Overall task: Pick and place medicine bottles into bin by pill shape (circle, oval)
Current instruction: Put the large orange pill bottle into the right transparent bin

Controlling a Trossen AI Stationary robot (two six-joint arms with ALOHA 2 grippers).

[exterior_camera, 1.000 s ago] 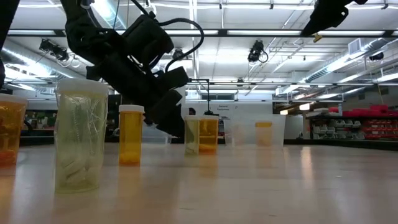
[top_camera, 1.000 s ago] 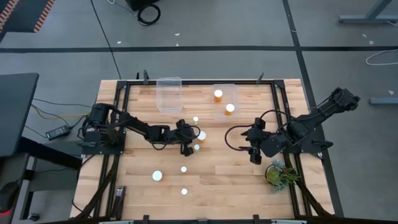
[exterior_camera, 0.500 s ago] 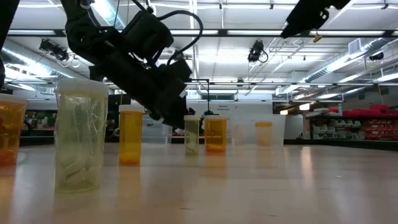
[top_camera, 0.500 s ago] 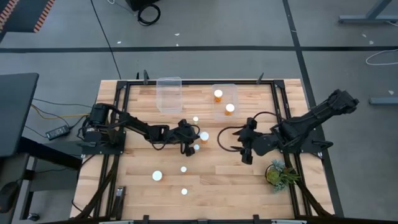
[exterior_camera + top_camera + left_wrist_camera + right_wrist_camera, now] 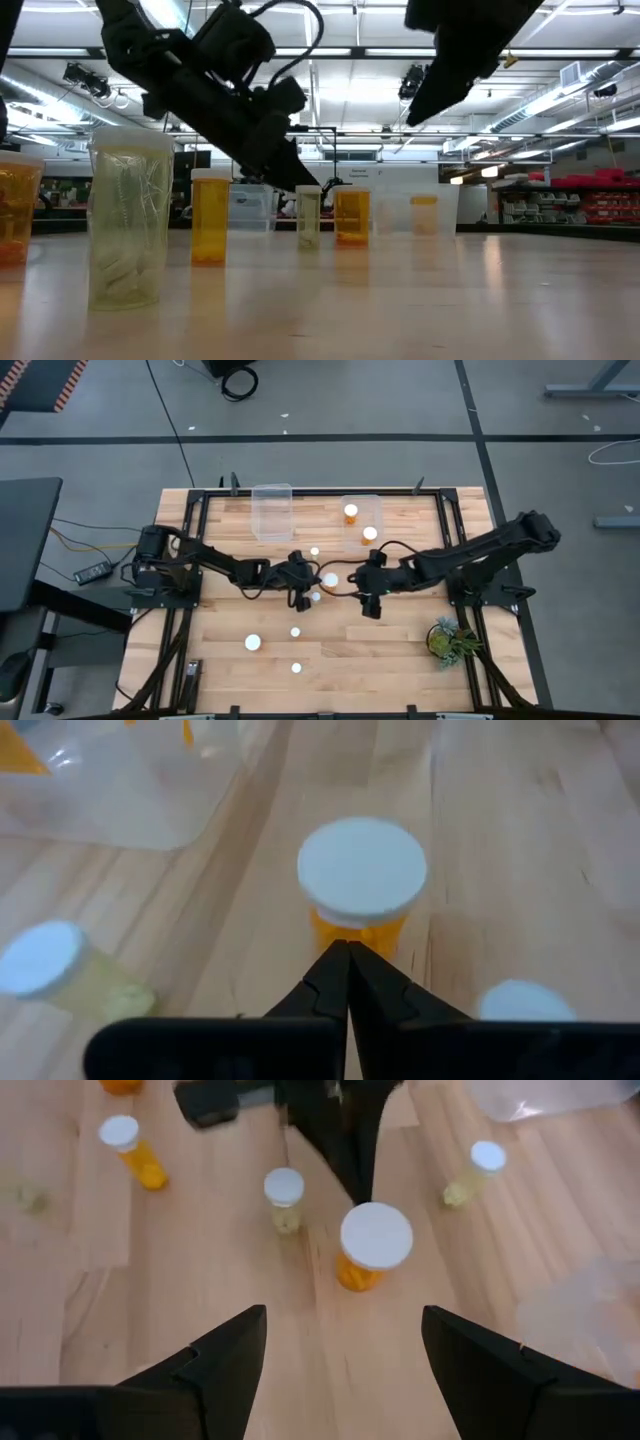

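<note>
A wide amber bottle with a white cap [image 5: 329,579] stands upright mid-table; it also shows in the left wrist view [image 5: 362,880], the right wrist view [image 5: 376,1245] and the low view [image 5: 352,215]. My left gripper [image 5: 312,582] is shut, its tips at this bottle's left side. My right gripper [image 5: 362,592] is open and empty, above the table just right of the bottle, fingers [image 5: 230,1355] wide apart. A pale narrow bottle [image 5: 314,551] stands beyond it, and another [image 5: 316,597] nearer. Two bottles [image 5: 351,513] stand in the right clear bin [image 5: 375,505]. My left gripper sets its shut fingertips [image 5: 347,960] against the wide bottle's amber side just under the cap [image 5: 345,930]. The fingers come from the table's left, slanting a little down. The bottle stands upright on the table.
An empty clear bin [image 5: 272,510] stands at the far edge left of the right bin. Several more capped bottles stand nearer the front, such as one [image 5: 296,631] and another [image 5: 253,643]. A small green plant [image 5: 447,640] sits near the right edge.
My right gripper has swung toward the table's left, from near the plant to just right of the wide bottle, staying open. My left gripper has crept toward the right, and the wide bottle has slid a little rightward, away from the pale narrow bottle.
</note>
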